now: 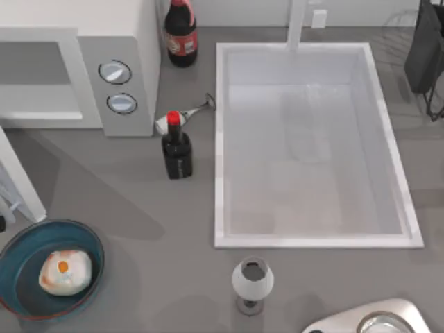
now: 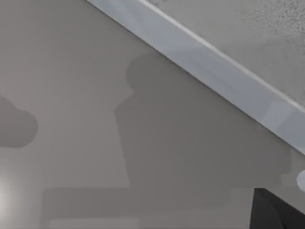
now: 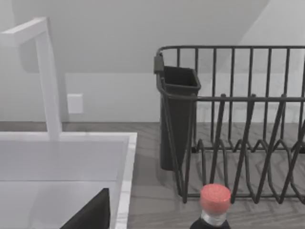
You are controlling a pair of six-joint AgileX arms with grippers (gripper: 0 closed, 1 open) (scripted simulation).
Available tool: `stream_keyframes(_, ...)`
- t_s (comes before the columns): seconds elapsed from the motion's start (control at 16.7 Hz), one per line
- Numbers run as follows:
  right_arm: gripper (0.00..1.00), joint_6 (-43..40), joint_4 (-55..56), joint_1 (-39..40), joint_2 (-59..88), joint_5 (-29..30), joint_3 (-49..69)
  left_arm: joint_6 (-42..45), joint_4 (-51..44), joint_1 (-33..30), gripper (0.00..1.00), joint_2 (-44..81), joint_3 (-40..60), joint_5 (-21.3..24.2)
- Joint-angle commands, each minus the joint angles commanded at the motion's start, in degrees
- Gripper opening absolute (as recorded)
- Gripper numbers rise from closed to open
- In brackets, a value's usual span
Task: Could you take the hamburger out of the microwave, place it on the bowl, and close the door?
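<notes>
A dark bottle (image 1: pixel 177 149), a cola bottle (image 1: pixel 180 32) and a grey goblet (image 1: pixel 252 282) stand around the sink (image 1: pixel 220 139). The hamburger (image 1: pixel 64 272) sits in the bowl (image 1: pixel 17 251); the microwave (image 1: pixel 132 28) door (image 1: pixel 21 182) seems open. Neither gripper's opening can be told.

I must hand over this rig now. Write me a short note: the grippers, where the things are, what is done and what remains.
Grippers: the pictures do not show either one's state.
Hamburger: already lying inside the blue bowl, at the table's front left.
Microwave: back left, cavity empty.
Door: open, swung out toward the front at the left edge.
Done: hamburger out and placed in the bowl.
Left: close the door.
</notes>
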Motion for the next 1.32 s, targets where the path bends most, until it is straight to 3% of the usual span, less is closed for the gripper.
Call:
stream_keyframes(0.18,1.0,0.0,0.0,0.0,0.0,0.0,0.0,-7.2,0.2,-10.7,0.0,-3.2,-1.9,-6.5)
stream_keyframes(0.36,1.0,0.0,0.0,0.0,0.0,0.0,0.0,-12.6,0.4,-16.8,0.0,-5.9,-3.3,-11.4)
stream_keyframes(0.84,1.0,0.0,0.0,0.0,0.0,0.0,0.0,-13.5,1.6,-17.7,0.0,-3.9,-1.8,-12.1)
stream_keyframes(1.32,1.0,0.0,0.0,0.0,0.0,0.0,0.0,-13.6,10.9,-18.2,0.0,19.7,11.1,-12.3)
